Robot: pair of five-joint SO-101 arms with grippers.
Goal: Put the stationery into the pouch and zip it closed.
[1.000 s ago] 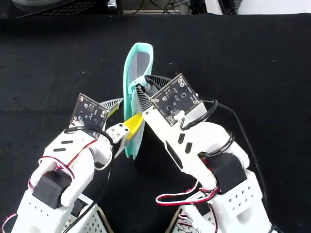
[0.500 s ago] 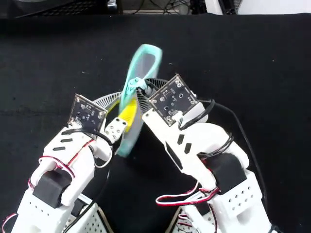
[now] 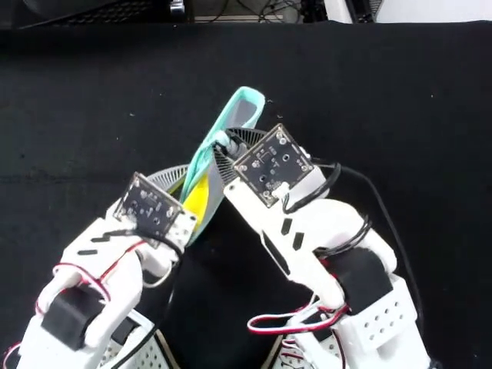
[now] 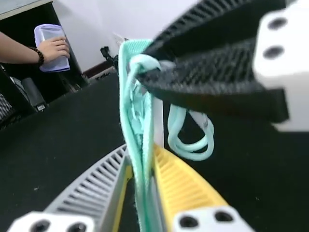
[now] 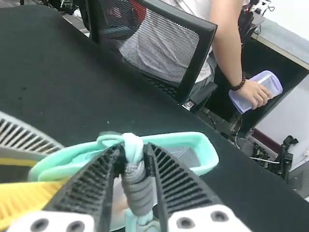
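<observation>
**Zip stage: pouch clamped on edge, closure unconfirmed**

High view: the mint-green mesh zip pouch (image 3: pixel 240 108) is up off the black cloth-covered table (image 3: pixel 384 92), standing on its thin edge between both arms. The left gripper (image 3: pixel 196 177) is clamped on the near end, w/ one grey jaw and one yellow jaw either side of the fabric. The right gripper (image 3: pixel 224 142) is closed at the pouch's top edge, just beyond the left one. The long axis runs from the left gripper away and across toward the right arm's side, and the far end sticks out past the right gripper.

Left wrist view: the pouch edge rises straight out from between my left jaws, so it's a firm pinch. The right gripper's black ribbed jaws sit just past them, shut on the pale-green cord pull (image 4: pixel 145 63), w/ a loop of cord hanging below.

Right wrist view: the black jaws squeeze the knotted cord. The pouch rim and mesh panel lie just ahead of the tips, and the left jaws are close alongside.

Progress, my read: no loose stationery on the table, so loading is prob. done, but I can't see the contents. The pull is in hand, so zipping is the current step. I can't tell how far the zip is closed, so I'm treating it as not finished.
</observation>
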